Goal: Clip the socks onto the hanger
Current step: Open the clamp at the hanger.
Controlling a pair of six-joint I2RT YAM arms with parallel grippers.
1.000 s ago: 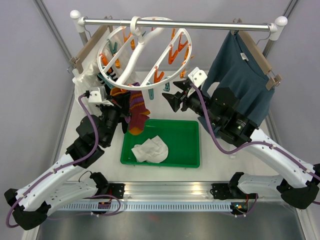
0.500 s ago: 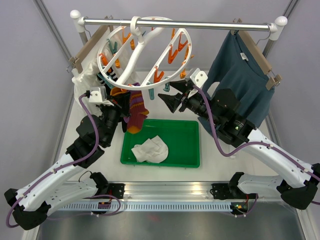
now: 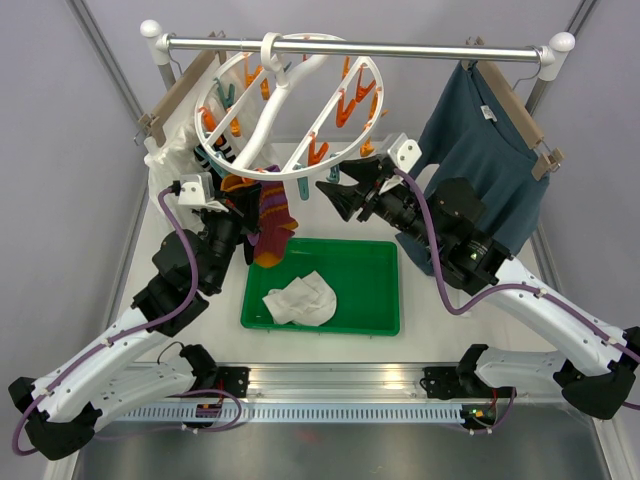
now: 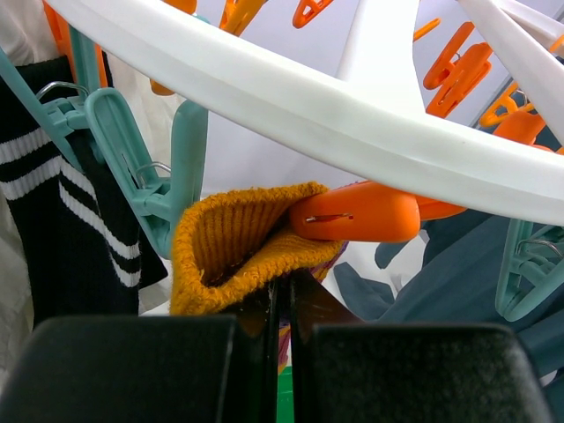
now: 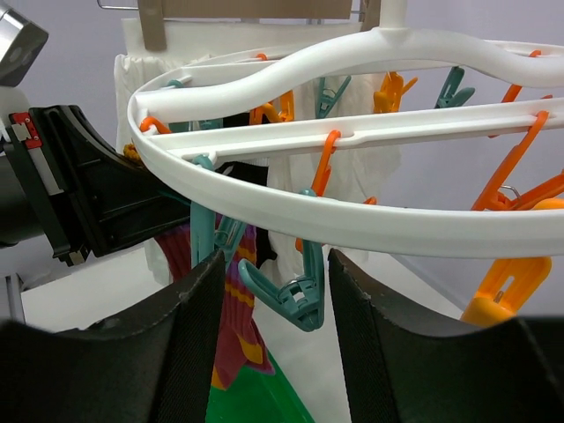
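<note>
Right gripper (image 5: 275,295) was advanced toward the hanger (image 5: 264,216) over the last second. Its jaws, spread but narrowing, are now set either side of a teal clip (image 5: 291,286). Left gripper (image 4: 282,304) is pinched on the sock (image 4: 225,242), whose cuff is held against an orange clip (image 4: 361,216). A clip squeeze is judged imminent, and clipping is unconfirmed.

1. Top camera: above and behind me, looking down over the whole scene.
2. Left wrist: pressed close beneath the hanger (image 4: 264,97), tilted upward.
3. Right wrist: near, facing leftward, I think; shares the hanger with both.
</note>
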